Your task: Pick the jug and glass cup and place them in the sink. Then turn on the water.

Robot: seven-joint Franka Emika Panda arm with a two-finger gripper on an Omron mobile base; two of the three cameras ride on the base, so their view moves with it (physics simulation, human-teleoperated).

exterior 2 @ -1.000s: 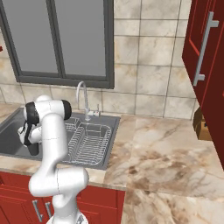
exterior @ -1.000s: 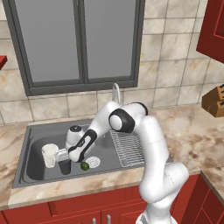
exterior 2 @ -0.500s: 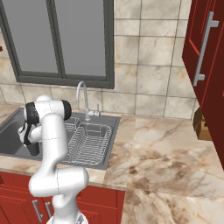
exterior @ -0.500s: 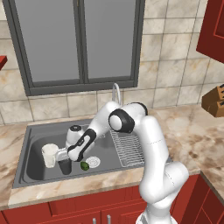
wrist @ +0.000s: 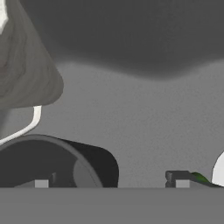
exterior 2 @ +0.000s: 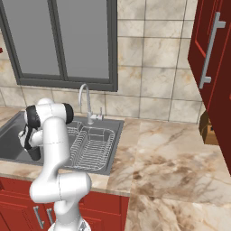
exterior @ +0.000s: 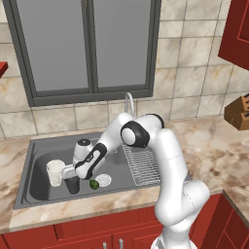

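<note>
Standing upright in the sink, jug beside glass cup, tool spread above the cup.

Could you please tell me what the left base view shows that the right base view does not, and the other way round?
Left base view: the jug and glass cup standing side by side in the left basin, with the open gripper at the cup. Right base view: a red cabinet door with a long metal handle. Both: the sink, its tap and wire rack.
</note>
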